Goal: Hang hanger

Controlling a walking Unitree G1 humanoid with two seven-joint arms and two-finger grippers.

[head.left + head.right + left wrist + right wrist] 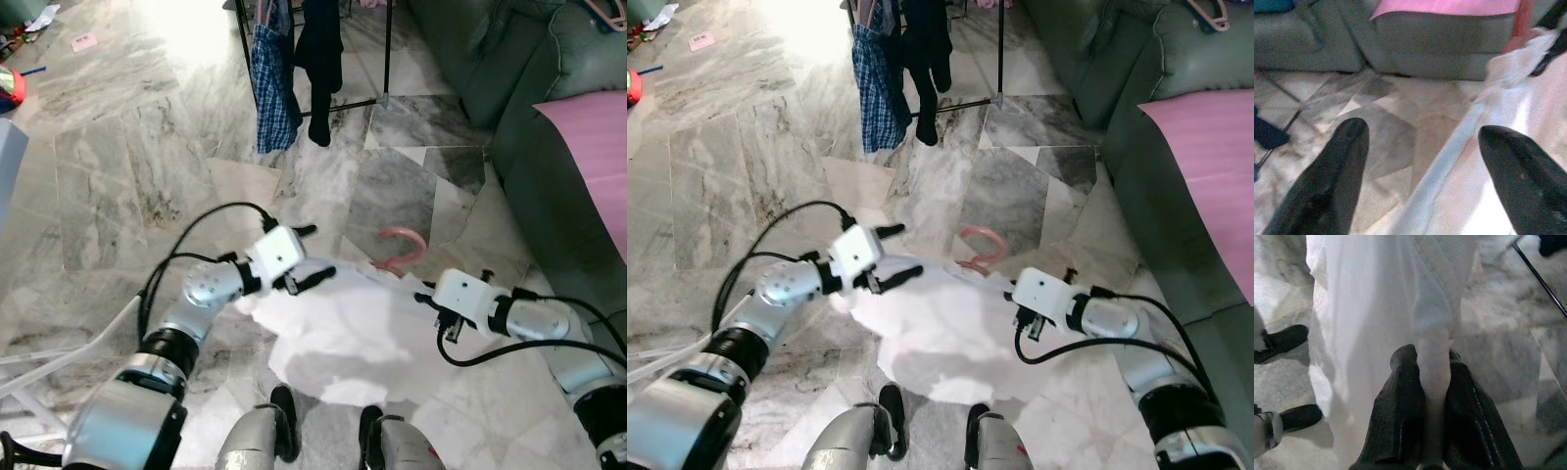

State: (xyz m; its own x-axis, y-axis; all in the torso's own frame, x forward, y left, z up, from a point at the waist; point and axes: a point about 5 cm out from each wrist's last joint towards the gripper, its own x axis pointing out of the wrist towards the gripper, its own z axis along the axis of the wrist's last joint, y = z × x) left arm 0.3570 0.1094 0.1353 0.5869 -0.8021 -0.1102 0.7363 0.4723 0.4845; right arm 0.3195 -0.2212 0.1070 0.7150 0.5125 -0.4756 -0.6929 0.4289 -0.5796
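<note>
A pink hanger (402,250) is carried inside a white garment (348,328), its hook standing out above the cloth, held up over the marble floor (118,186) between the two grippers. A fold of the garment is pinched tight between the closed fingers of the right gripper (1432,401). The left gripper (304,257) is spread wide at the garment's other edge, nothing gripped. Ahead, a rack (384,59) bears dark and checked clothes (274,83). A grey sofa (509,88) with pink cloth (593,147) is seen beside it.

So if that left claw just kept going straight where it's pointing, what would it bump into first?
Probably the grey sofa; the left gripper, open, points over bare marble floor toward it. Depth is unclear.
</note>
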